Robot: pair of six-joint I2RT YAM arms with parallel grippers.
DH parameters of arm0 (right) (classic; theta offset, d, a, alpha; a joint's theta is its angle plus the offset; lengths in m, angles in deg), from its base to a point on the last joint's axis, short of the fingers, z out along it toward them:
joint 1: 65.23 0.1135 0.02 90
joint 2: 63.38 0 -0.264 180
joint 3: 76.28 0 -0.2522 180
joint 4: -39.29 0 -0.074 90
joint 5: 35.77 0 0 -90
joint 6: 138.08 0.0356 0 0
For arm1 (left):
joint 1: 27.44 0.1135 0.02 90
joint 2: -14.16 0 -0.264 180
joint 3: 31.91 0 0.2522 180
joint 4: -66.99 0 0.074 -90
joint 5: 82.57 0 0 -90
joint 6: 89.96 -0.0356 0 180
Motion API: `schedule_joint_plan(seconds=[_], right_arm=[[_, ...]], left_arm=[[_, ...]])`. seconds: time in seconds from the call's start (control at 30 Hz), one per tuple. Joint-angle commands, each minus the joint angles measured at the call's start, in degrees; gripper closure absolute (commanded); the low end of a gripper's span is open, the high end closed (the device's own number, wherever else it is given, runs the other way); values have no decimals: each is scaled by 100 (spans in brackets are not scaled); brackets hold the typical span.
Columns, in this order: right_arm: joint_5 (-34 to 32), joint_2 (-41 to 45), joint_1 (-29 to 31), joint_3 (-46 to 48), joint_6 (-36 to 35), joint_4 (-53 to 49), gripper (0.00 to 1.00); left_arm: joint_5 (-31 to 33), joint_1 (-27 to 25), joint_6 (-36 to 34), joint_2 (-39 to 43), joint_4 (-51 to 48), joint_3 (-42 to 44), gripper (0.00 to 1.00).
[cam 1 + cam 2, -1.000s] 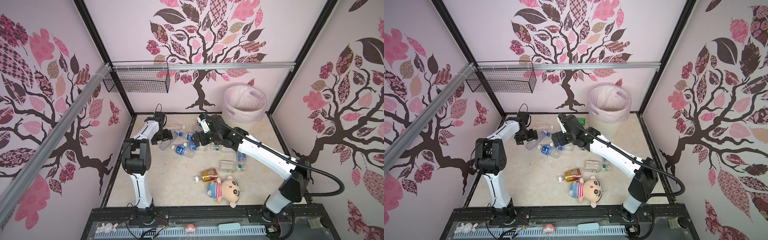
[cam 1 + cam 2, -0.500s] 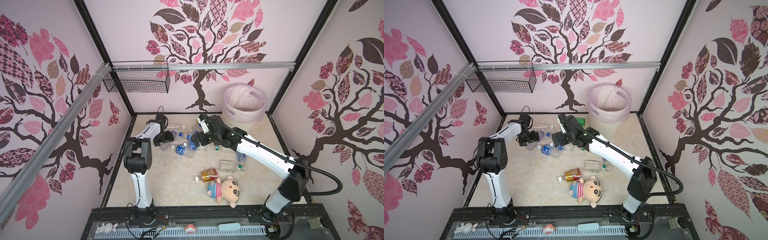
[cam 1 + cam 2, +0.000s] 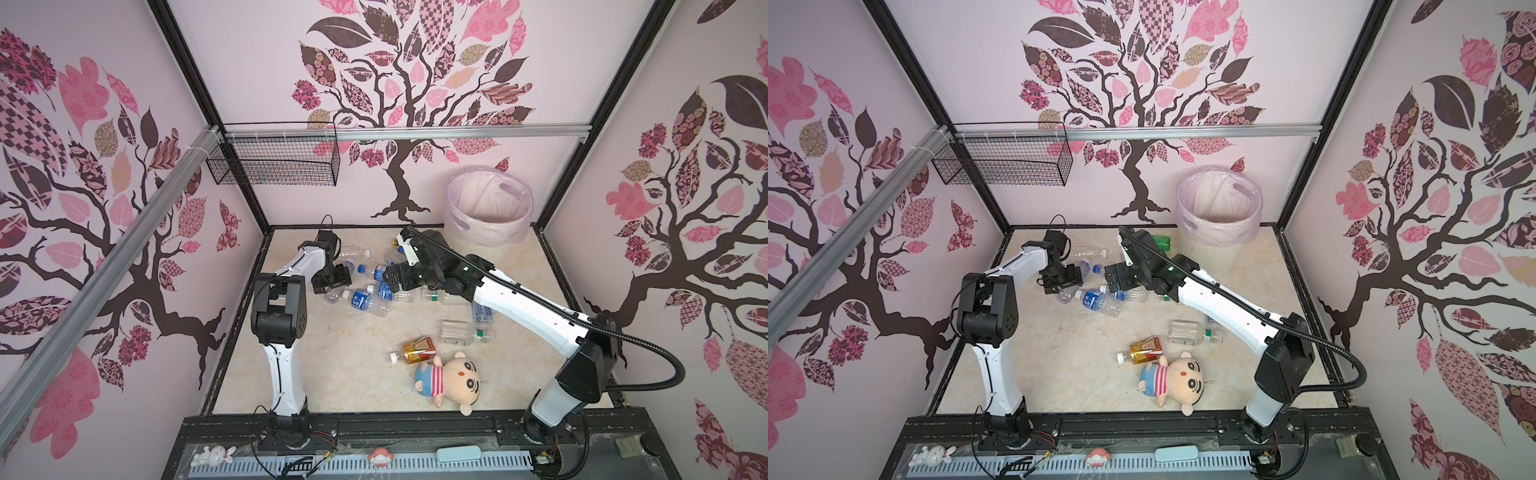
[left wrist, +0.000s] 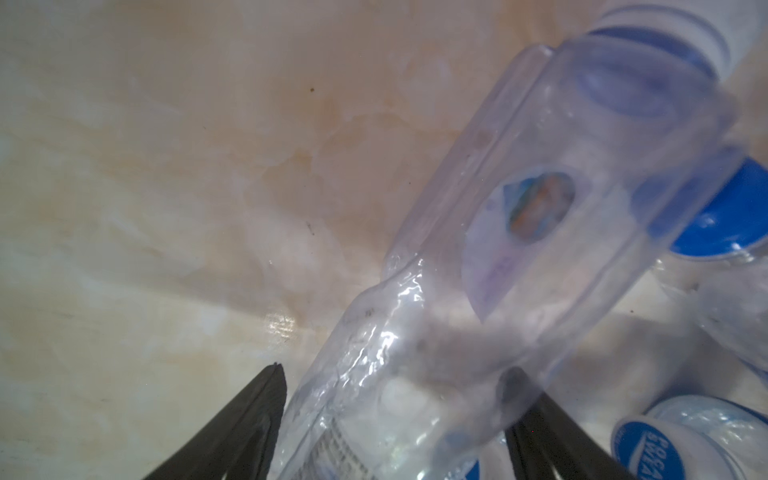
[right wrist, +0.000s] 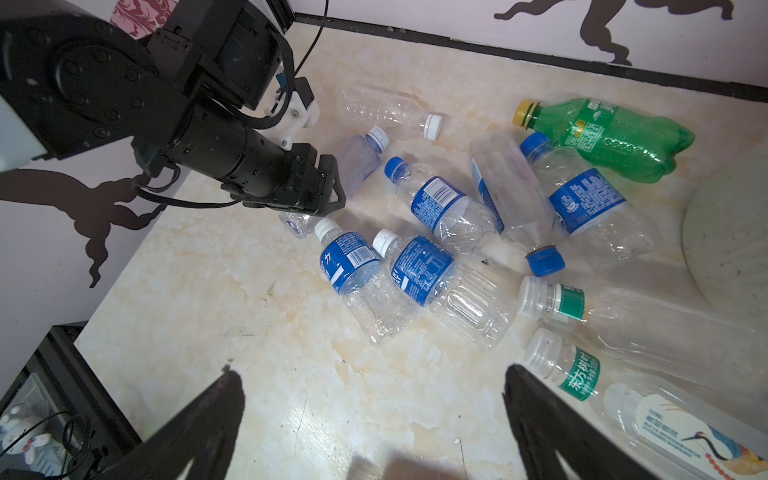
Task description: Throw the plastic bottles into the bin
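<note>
**Status.** The left gripper (image 4: 395, 374) was low over the desk (image 4: 166, 187) with its jaws apart, straddling one clear bottle (image 4: 540, 208) near its crumpled base end. One finger (image 4: 257, 407) stood just beside the bottle wall. Contact by the opposite finger could not be confirmed, so no firm clamp was evident. The bottle lay on the desk. The right gripper (image 5: 370, 372) hung with its jaws wide apart and empty above the plastic bottles (image 5: 424, 266), which lay scattered on the desk. The bin (image 3: 484, 228) stood in the far right corner. No bottle showed in the visible part of its interior.

**Hazards.**
1. Slip: the thin, dented wall would likely buckle under the jaws and squirt out sideways.
2. Pivot: the hold sat near one end, so the long capped end would probably droop or swing on lifting.
3. Drag: blue-labelled bottles (image 4: 723, 216) lay just beside the target, and lifting could roll them away.
4. Collision: the right arm (image 3: 519, 299) lay between the left gripper and the bin, so a direct carry would risk contact.
5. Miss: the bin stood far taller than a bottle, so a low release would strike its wall or rim.
</note>
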Motion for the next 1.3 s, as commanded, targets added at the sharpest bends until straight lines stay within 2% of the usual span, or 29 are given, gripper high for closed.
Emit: schedule_joint_plan(seconds=[0.0,0.13,0.33,0.77,1.13,1.27], right_arm=[[171,-120,-106,-170,229,-60,1],[364,-74,-278,-65,398,-38,0],[420,-18,-420,19,466,-34,0],[334,150,-433,35,457,-34,1],[83,394,-546,-81,553,-140,0],[46,341,-794,-513,764,-601,0]], left_arm=[[-30,-2,-12,-123,72,181,18],[-75,-15,5,-109,123,289,18],[-189,-40,39,-42,167,360,32],[-213,-43,119,528,108,533,47],[-820,-374,94,1606,217,857,48],[-1070,-680,245,2156,470,1070,48]])
